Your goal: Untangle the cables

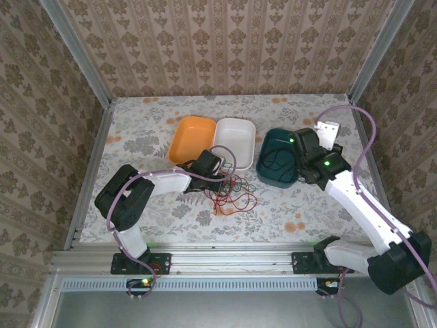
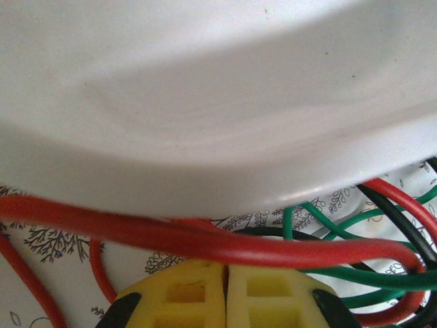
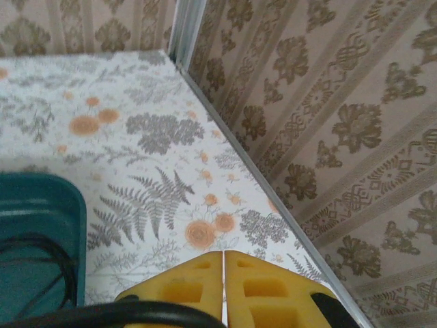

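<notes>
Separation step. Tangle of red, green and black cables point(image 1: 232, 193) lies on the bench point(image 1: 150, 123) before the white tray point(image 2: 205, 123). Left tool point(image 2: 227, 268) is closed, with the red cable point(image 2: 205, 242) across its tips; I cannot tell if it is pinched. Right tool point(image 3: 224, 258) is closed beside the teal tray point(image 3: 48, 198), where a black cable point(image 3: 41, 263) lies. Next I need to bring the right tool's black cable over the teal tray and let it go.

Soft, even light lies across the tabletop point(image 1: 136, 130), and shadows are faint. Directly ahead of the left tool point(image 2: 227, 266) the white tray point(image 2: 205, 102) is a blurred mass, perhaps with slight glare at its rim; the red cable point(image 2: 171, 236) smears. Beyond the right tool point(image 3: 224, 253) focus is crisp.
</notes>
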